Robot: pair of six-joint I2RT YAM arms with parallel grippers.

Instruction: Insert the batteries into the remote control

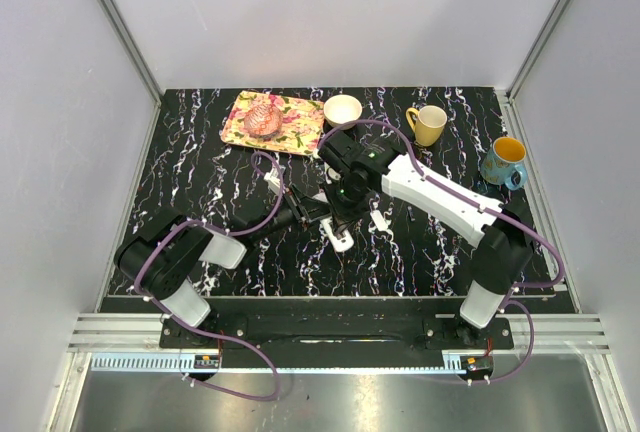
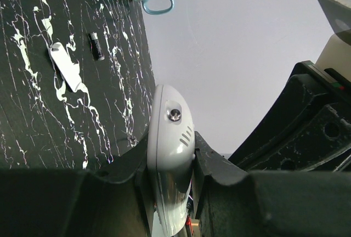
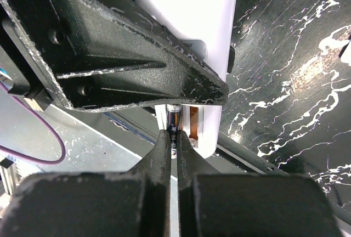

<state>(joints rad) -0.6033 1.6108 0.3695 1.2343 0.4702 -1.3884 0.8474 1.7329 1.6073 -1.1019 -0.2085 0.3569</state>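
Insertion of a cell is the step in hand. From the top external view, both arms meet over the middle of the black marbled worktop (image 1: 200, 152): the left gripper (image 1: 305, 210) comes in from the left, the right gripper (image 1: 338, 204) from the far right, and the white remote control (image 1: 341, 238) juts out between them.

Left wrist view: the left gripper (image 2: 171, 152) is clamped on the remote control (image 2: 170, 116), gripping its long edges with the rounded end poking past the fingertips. On the worktop (image 2: 33, 127) to the left lie a white cover piece (image 2: 64, 67) and, just beside it, a loose battery (image 2: 97, 46).

Right wrist view: the right gripper (image 3: 174, 137) pinches a dark battery (image 3: 174, 120) end-on, its tip at the slot (image 3: 193, 124) of the remote control (image 3: 186, 1). Whether it is seated I cannot tell. The next move probably calls for pressing it in against the contact, then releasing cleanly and fetching the loose one.
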